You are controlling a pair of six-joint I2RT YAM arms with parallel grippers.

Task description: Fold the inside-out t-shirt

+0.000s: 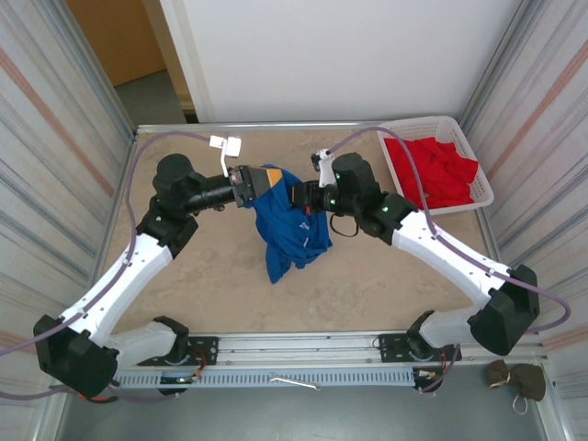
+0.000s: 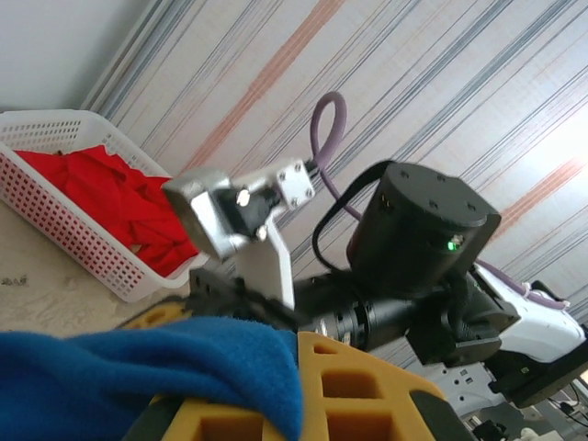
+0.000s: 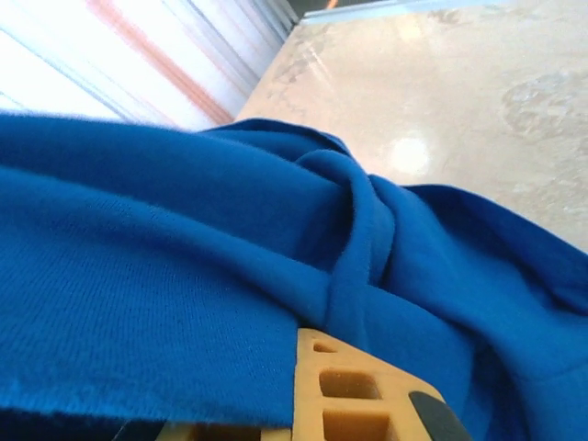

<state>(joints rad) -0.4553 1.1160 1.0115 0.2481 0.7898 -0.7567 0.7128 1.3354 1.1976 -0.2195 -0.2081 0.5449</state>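
- Left gripper [image 1: 260, 184], left of centre in the overhead view: jaws closed on the upper edge of the inside-out t-shirt [image 1: 289, 225]. In the left wrist view, blue cloth lies over the yellow finger pad [image 2: 354, 390] in the lower part of the frame. The hold appears sound.
- T-shirt, centre of the overhead view: it hangs bunched between the two grippers, and its lower part trails onto the table [image 1: 184, 276]. A small pale mark shows on the blue. In the right wrist view a twisted roll of fabric runs down the middle of the frame.
- Right gripper [image 1: 296, 196], just right of centre: jaws closed. Cloth crosses its yellow finger [image 3: 354, 390] at the lower edge of the wrist view. It is judged to be gripping the shirt, very near the left gripper's hold.
- Step in hand, as judged: spreading the garment so it can be laid flat before any fold.
- Recommendation: draw the two holds apart along the same edge, level with each other, until the cloth between them is taut.
- Recommendation: work the twist out before lowering, or it is likely to be pressed in as a crease.
- Recommendation: lower the trailing end first, then drag it gently so the body lies smooth.
- Risk: the bites are close together and on bunched fabric, so one layer may slip as tension comes on.
- Basket [image 1: 469, 147], upper right, holding the red garment [image 1: 441, 170]: it sits well apart from the shirt. Keep the right arm's outward sweep short of it.
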